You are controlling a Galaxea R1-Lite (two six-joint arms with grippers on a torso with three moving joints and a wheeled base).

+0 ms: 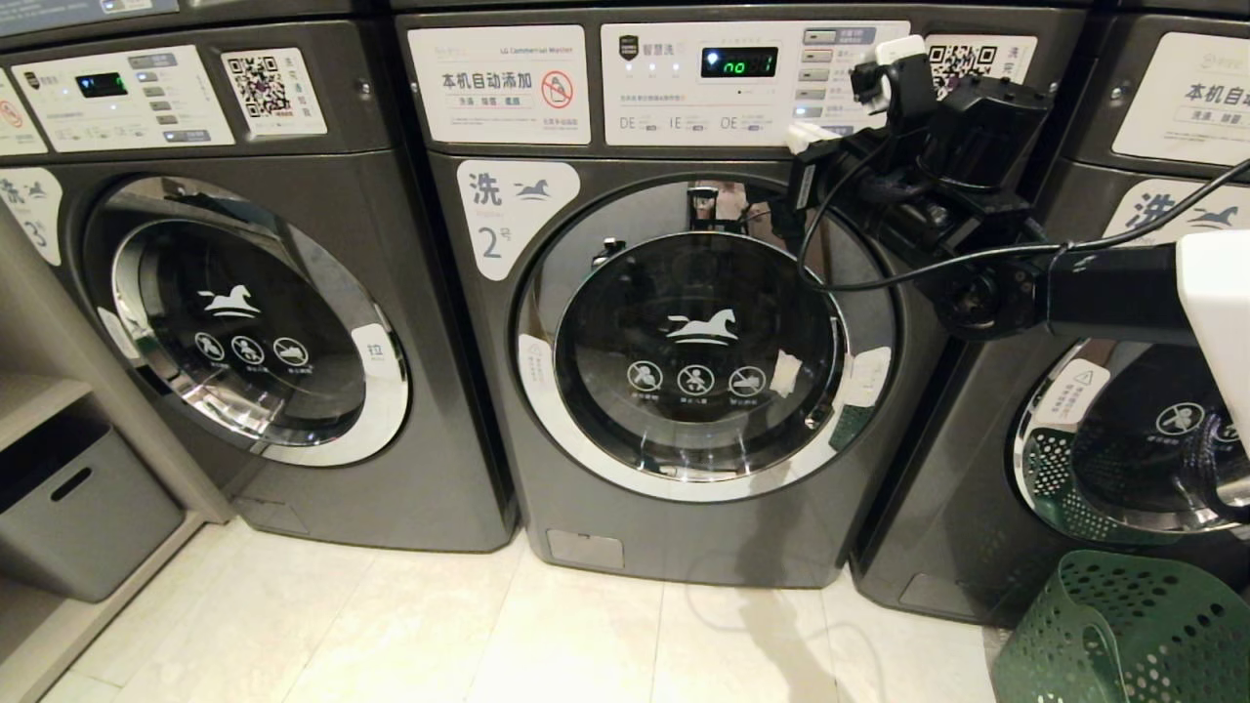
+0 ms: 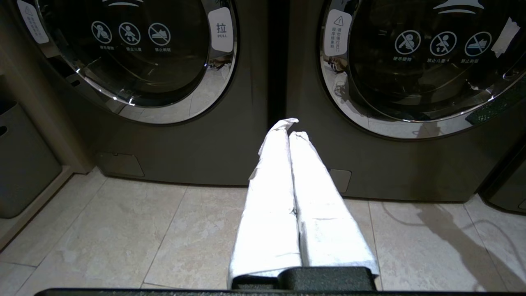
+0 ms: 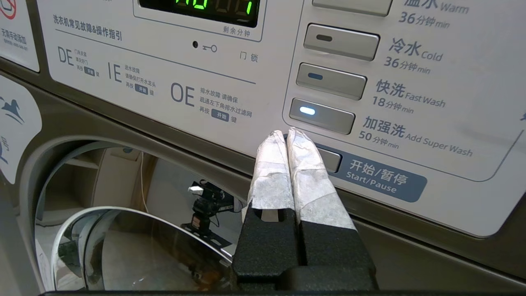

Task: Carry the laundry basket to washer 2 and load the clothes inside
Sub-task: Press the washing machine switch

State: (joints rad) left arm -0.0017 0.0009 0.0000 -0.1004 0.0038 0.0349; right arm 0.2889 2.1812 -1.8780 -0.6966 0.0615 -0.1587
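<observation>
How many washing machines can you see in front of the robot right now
3. Washer 3 stands at the left, washer 2 in the middle, and a third machine at the right, partly behind the right arm and cut off by the frame edge. More may stand beyond view.

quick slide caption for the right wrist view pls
Right end effector, shut and empty, tips at the Start/Pause button on washer 2, Add Super Wash light lit.

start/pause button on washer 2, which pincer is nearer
Right. The right pincer, shut, has its tips at the grey rectangular Start/Pause button; the left pincer, shut, hangs low by the tiled floor, far below.
</observation>
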